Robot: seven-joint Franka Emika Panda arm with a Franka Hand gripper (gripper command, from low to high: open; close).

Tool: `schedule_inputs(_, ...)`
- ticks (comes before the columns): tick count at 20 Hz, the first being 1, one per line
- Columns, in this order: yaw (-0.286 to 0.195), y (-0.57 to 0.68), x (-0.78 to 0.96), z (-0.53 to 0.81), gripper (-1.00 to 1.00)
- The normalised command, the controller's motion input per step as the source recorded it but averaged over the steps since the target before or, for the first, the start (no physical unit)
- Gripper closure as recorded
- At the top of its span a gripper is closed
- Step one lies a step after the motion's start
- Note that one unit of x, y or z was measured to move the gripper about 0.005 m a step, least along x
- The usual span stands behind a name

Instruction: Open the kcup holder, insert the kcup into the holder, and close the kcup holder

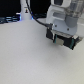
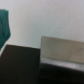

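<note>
From my wrist view, the kcup holder shows as a black, boxy mass filling the near part of the picture, with a paler grey panel rising from it on one side. I can't make out any tray or pod slots; the picture is too blurred. A teal-green shape sits at the edge of that view, apart from the black box, but I can't say for sure that it is the kcup. Behind both lies the pale counter.

In the exterior view I see the white counter, a white upright shape at the upper left and the arm's white wrist housing at the exterior view's right, with the dark gripper hanging just above the surface. Its fingers are a dark blur, so I cannot tell whether they are released or clenched. A black cable runs behind the arm.
</note>
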Motion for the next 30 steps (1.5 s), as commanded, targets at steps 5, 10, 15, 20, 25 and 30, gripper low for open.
schedule_inputs(5,0.211,0.19,-0.53,-0.07,-1.00)
schedule_inputs(10,0.153,0.34,-0.54,0.00,-1.00)
schedule_inputs(15,0.103,0.47,-0.57,0.03,-1.00)
schedule_inputs(20,0.105,0.47,-0.59,0.05,-1.00)
schedule_inputs(25,0.070,0.60,-0.55,0.06,-1.00)
schedule_inputs(30,0.045,0.62,-0.69,0.02,-1.00)
